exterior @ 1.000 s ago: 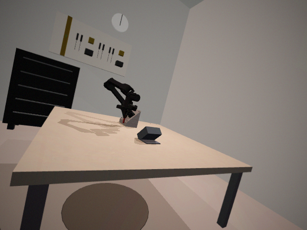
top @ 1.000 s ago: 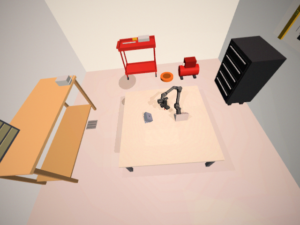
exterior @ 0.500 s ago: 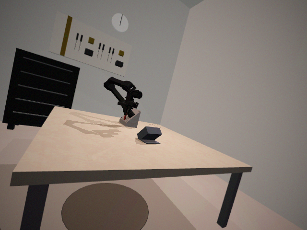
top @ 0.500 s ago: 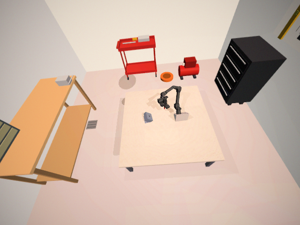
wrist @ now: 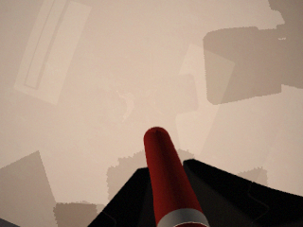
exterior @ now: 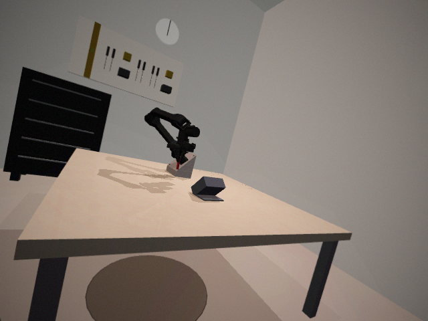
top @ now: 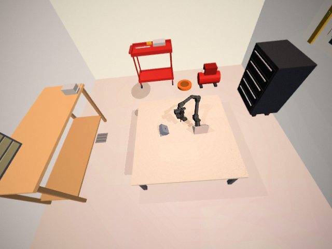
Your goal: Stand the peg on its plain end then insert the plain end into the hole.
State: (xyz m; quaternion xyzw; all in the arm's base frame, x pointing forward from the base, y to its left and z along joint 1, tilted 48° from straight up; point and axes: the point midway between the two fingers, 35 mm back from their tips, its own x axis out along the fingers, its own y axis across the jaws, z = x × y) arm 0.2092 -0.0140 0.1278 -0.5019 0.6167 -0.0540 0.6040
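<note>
The red peg (top: pixel 180 120) (exterior: pixel 178 164) (wrist: pixel 167 175) is between the fingertips of my gripper (top: pixel 182 118) (exterior: pixel 179 160) (wrist: pixel 167 174), which is shut on it. The white band (wrist: pixel 182 218) is on the gripper's side, and the plain end points down, away from the wrist camera. The peg hangs above the table (top: pixel 187 161) (exterior: pixel 138 214). The blue-grey sloped panel (top: pixel 162 130) (exterior: pixel 208 185) stands apart from the gripper, with a small dark hole (top: pixel 165 128) in its face in the top view. The hole is hidden in the exterior view.
A pale wedge-shaped block (top: pixel 201 129) (exterior: pixel 186 170) stands beside the arm's base; in the exterior view it is behind the gripper and peg. The arm's shadows fall on the table. A red cart (top: pixel 155 74) and a black cabinet (top: pixel 284 85) stand off the table.
</note>
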